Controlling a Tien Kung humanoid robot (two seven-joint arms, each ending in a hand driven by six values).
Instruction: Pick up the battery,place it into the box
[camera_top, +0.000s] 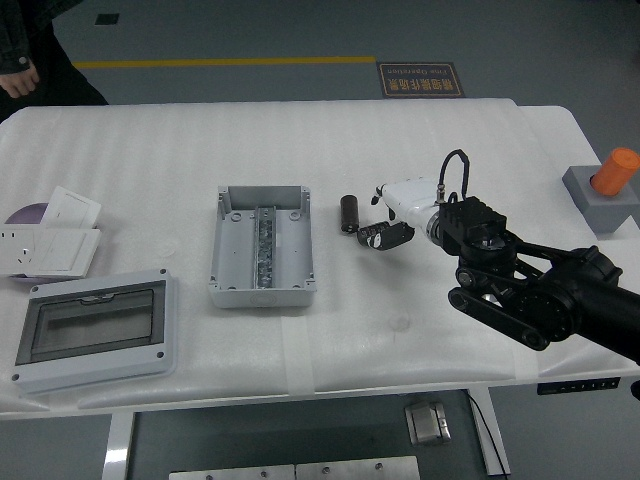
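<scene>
- Fingers (385, 236) of our right hand (392, 215) sit low over the counter (450, 140), loosely curled and spread enough that we hold nothing; the dark fingertips point toward the battery and lie just beside it, not around it.
- We judge the hand is placed this way to approach from the battery's right side, so that the fingers can close across the short cylinder rather than push it away.
- Our right arm (530, 290) comes in from the lower right edge and crosses the counter at a slant, which keeps the view of the battery and the box open.
- Battery (347, 214): a small black cylinder lying on the counter, just left of our fingertips and apart from the box, its long side running roughly front to back.
- Box (261, 246): a grey open shell near the battery's left, lid off, with a metal rail along its middle; the open top faces up, so we think a short carry leftward and a drop would do.
- Farther left lie a clear-fronted cover (92, 331) and a white socket plate (50, 240), well apart from the work.
- At the far right edge stands a grey block with an orange knob (606, 187).
- Our left hand is not in view.
- At the top left corner a person's hand (20, 78) hangs near the counter's far edge and touches nothing on it.
</scene>
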